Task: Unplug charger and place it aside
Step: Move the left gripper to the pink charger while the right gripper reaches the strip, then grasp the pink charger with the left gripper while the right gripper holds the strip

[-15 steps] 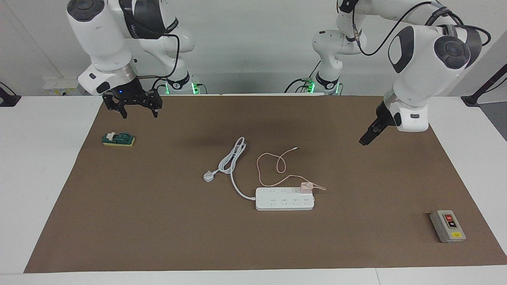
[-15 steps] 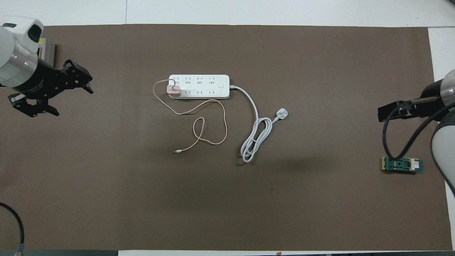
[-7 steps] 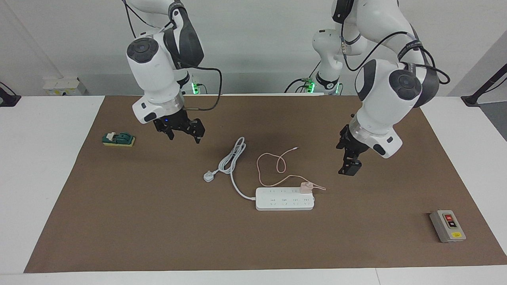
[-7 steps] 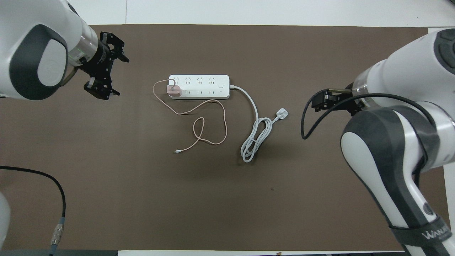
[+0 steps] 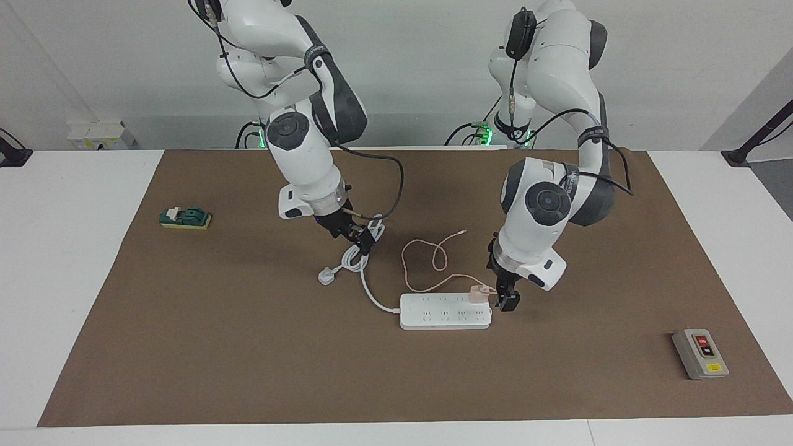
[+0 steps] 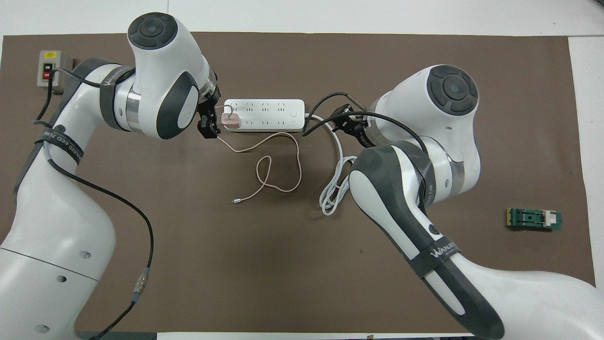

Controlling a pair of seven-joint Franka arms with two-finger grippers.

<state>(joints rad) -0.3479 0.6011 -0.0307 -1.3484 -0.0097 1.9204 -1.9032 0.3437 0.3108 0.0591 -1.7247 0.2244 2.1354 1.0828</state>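
Brown matting (image 5: 248, 347) covers the white table, and on it the pale-pink charger (image 5: 477, 293) is still seated in the end socket of the white power strip (image 5: 445, 311), at the end toward the left arm, on the row nearer the robots. The left gripper (image 5: 507, 301) hangs just beside that end of the strip, low, and seems level with the charger though not on it; whether its fingers are spread or pressed together I cannot tell. The main risk, as I judge it, is that a pull on the charger lifts or drags the light strip along instead of freeing the plug, since nothing pins the strip down yet. A second risk is the thin pink cable (image 5: 427, 257), which loops away from that gripper toward the robots and could snag on a finger. The left arm's wrist points steeply down with its elbow bent above. The right gripper (image 5: 359, 237) is over the coiled white cord (image 5: 365, 244), well apart from the charger, on a forearm slanted toward the strip; its fingers are spread wide. Near it lies the white plug (image 5: 326, 275).
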